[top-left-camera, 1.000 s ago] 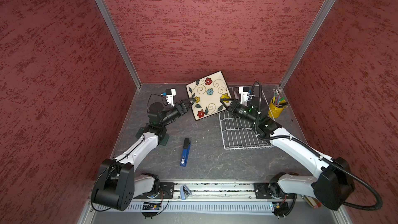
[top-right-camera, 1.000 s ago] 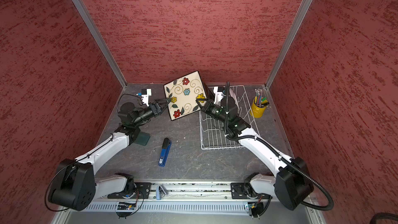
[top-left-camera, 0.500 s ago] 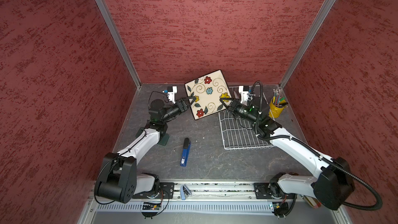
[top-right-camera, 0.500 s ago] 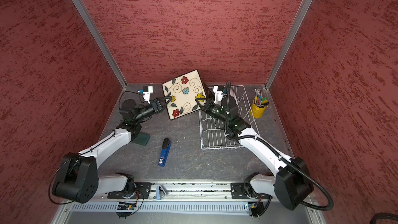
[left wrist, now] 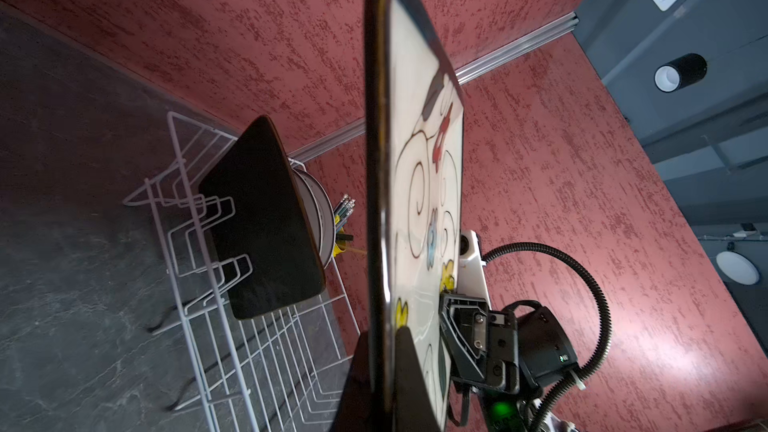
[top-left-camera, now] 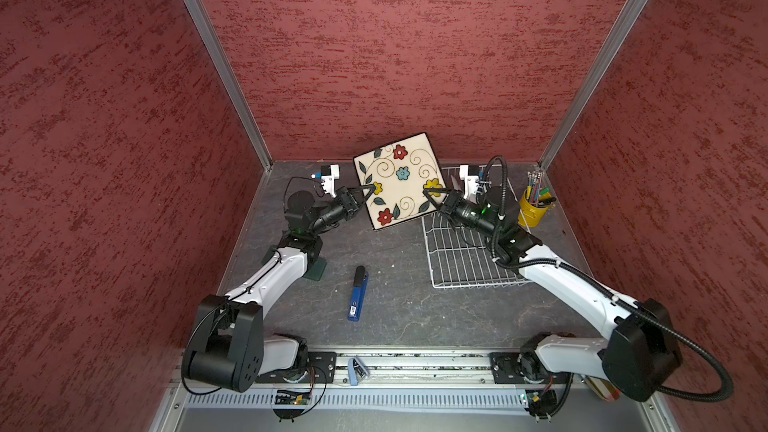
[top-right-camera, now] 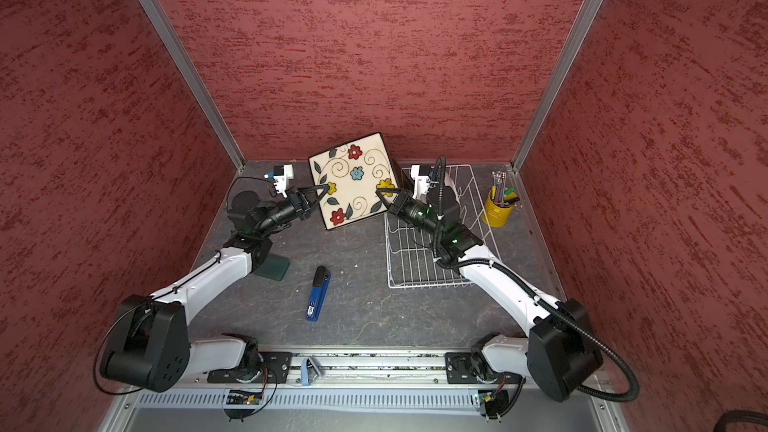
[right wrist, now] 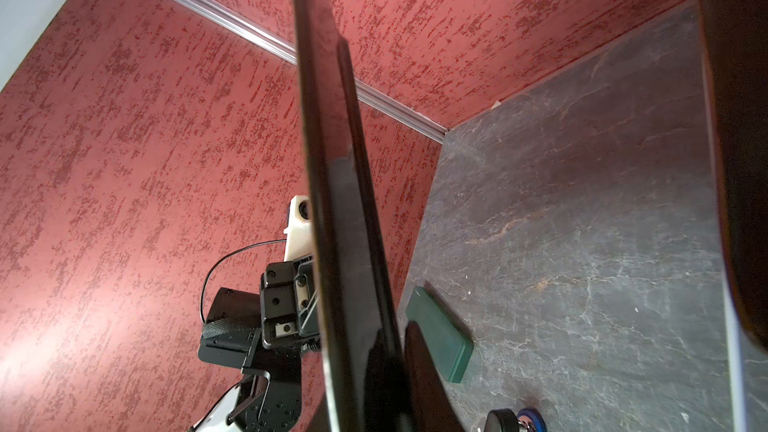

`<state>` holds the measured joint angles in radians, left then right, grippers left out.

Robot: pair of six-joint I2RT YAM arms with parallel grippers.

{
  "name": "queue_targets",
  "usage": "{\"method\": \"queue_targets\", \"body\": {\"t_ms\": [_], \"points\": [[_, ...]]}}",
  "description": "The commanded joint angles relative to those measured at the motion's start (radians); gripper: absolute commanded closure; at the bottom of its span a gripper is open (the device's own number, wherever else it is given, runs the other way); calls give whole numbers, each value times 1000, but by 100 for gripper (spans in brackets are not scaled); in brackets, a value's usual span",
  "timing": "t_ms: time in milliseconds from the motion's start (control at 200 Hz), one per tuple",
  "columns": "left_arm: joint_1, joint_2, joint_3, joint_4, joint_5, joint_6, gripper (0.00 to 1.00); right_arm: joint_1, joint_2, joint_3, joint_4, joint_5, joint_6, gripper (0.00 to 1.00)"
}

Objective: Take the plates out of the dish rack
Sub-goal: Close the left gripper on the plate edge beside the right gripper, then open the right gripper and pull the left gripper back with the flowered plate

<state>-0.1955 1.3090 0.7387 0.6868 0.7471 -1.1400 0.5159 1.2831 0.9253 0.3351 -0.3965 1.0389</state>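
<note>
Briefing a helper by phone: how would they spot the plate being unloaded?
Find the white wire dish rack on the right. Just left of it, the left gripper and right gripper pinch a tilted square plate. Unlike the dark-backed plate standing in the rack, it shows a cream face with coloured flowers.

Obstacles we list: flowered plate (top-left-camera: 401, 184), raised on edge between left pincer (top-left-camera: 371, 189) and right pincer (top-left-camera: 427, 192), both clamped on its rim, barring the back middle. Dish rack (top-left-camera: 465, 259) takes the right of the desk (top-left-camera: 407, 326). In its far slots stand a dark-backed plate (left wrist: 266, 226) and round plates (left wrist: 322, 209). Yellow cup (top-left-camera: 532, 216) just beside the rack's far corner. Stapler (top-left-camera: 357, 293) lies mid-desk; green slab (top-left-camera: 316, 271) left of it, apart. Free room we list: bare desk between stapler and rack; bare strip along the front edge; the rack's near slots, unoccupied.
</note>
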Motion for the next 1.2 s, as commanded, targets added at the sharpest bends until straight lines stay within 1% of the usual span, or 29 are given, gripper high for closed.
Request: {"method": "queue_targets", "body": {"t_ms": [0, 80, 195, 271, 311, 401, 466, 606, 661, 877, 1193], "points": [[2, 6, -5, 64, 5, 119, 100, -4, -36, 44, 187, -4, 6, 97], [2, 9, -4, 74, 5, 111, 100, -6, -38, 44, 188, -9, 1, 87], [7, 9, -8, 93, -3, 91, 100, -8, -36, 45, 192, -21, -2, 63], [13, 9, -12, 110, -9, 72, 100, -10, -37, 46, 192, -22, -2, 54], [17, 10, -13, 117, -11, 60, 100, -11, -35, 46, 193, -22, -2, 54], [22, 17, -15, 137, -8, 41, 100, -13, -32, 47, 190, -25, -3, 57], [22, 22, -14, 149, -3, 32, 100, -16, -28, 47, 186, -24, 1, 56], [30, 27, -25, 187, 1, 2, 100, -22, -15, 50, 191, -31, 2, 38], [37, 31, -28, 204, 4, -13, 100, -23, -12, 50, 191, -30, 2, 32], [70, 37, -42, 267, 8, -74, 100, -33, -10, 52, 191, -29, -1, 26], [105, 34, -71, 289, -5, -87, 100, -53, -11, 60, 132, -18, -18, 18]]}}
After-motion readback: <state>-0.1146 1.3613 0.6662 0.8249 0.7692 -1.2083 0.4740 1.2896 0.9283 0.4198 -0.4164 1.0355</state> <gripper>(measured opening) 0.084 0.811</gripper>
